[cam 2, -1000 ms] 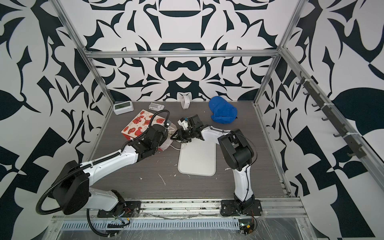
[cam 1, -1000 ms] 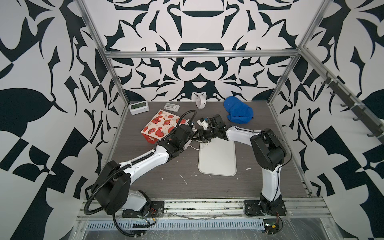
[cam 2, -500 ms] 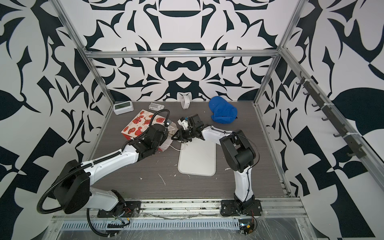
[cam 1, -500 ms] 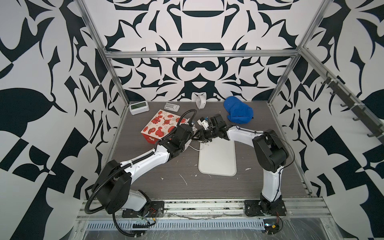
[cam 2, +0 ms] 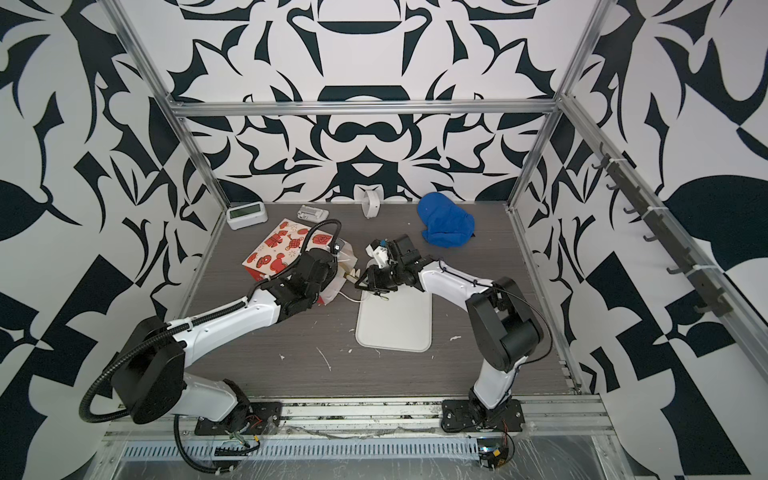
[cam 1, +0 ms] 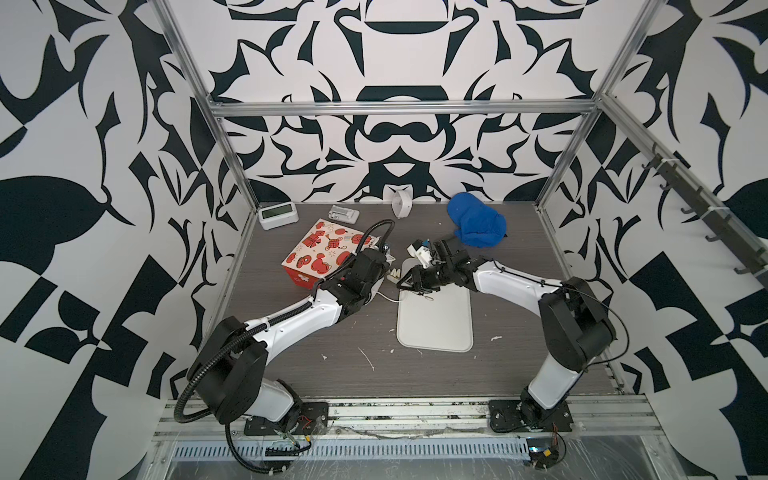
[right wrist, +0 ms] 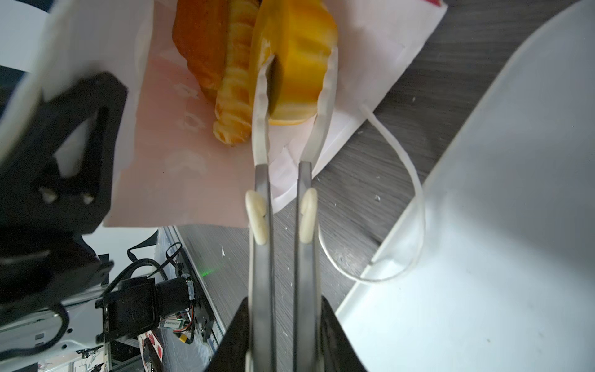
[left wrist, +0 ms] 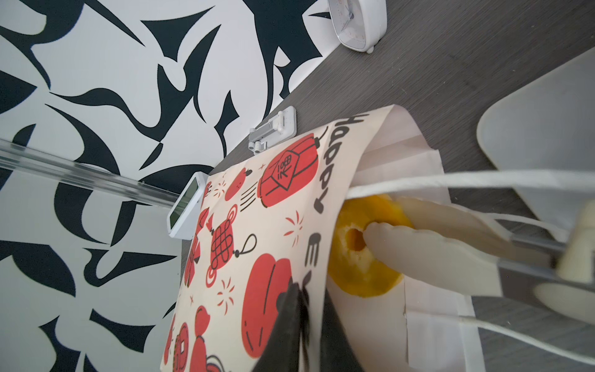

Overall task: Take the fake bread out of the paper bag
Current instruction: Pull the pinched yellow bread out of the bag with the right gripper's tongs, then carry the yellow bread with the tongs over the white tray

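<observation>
The red-and-white paper bag [cam 1: 320, 249] [cam 2: 282, 249] lies on its side, its mouth facing the white tray [cam 1: 434, 320]. My left gripper [left wrist: 310, 293] [cam 1: 384, 259] is shut on the bag's upper mouth edge [left wrist: 315, 206], holding it up. My right gripper [right wrist: 283, 309] [cam 1: 415, 282] is shut on metal tongs [right wrist: 262, 193]. The tongs' pale tips clamp a yellow ring of fake bread [right wrist: 299, 64] [left wrist: 354, 277] just inside the mouth. Beside the ring, deeper in the bag, lie a ridged croissant [right wrist: 231, 96] and a reddish-brown piece [right wrist: 196, 42].
The bag's white cord handle [right wrist: 415, 199] loops over the tray's left edge. At the back stand a blue cloth [cam 1: 478, 224], a white clock [cam 1: 401, 203], a small white device [cam 1: 343, 213] and a timer [cam 1: 277, 214]. White scraps dot the table's front.
The right arm's elbow has swung to the right and toward the front. The tongs stay at the bag's mouth. The left arm has held still.
</observation>
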Available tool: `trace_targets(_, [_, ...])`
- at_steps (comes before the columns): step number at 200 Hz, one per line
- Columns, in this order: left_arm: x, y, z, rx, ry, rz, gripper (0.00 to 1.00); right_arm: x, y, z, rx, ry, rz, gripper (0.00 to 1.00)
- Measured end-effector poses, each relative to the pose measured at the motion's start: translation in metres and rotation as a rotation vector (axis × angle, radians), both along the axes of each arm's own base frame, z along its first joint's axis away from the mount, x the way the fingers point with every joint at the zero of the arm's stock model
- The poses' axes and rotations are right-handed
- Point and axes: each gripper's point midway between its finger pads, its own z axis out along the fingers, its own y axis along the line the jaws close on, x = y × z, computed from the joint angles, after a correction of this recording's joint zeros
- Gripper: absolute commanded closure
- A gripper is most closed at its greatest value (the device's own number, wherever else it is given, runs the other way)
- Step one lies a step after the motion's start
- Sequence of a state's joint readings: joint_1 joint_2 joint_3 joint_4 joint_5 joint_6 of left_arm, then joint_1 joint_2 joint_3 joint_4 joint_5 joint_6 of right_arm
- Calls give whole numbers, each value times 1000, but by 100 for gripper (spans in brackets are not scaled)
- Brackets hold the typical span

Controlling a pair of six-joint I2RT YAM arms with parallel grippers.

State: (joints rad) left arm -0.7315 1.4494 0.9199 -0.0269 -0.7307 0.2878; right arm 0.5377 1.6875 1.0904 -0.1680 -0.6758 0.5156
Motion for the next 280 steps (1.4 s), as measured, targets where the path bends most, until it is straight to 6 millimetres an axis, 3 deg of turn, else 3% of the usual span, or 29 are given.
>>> trace_targets(53, [1,2,0,-1,-5,15,87,-25,-31,18,-75,-65,-13,94])
trace_targets(130, [4,0,-6,10,2,23,87,-62,-96,52,-258,-221,-90,97])
trace_targets(175, [6,0,-5,8,-4,25,87,-75,-150,41,-522,-236,-158,98])
trace_targets(227, [8,0,-4,0,-13,30,87,-72,-201,45,-809,-275,-213,98])
trace_targets(280, [9,1,-2,-5,-18,33,87,-57,-210,34,-1013,-311,-163,98])
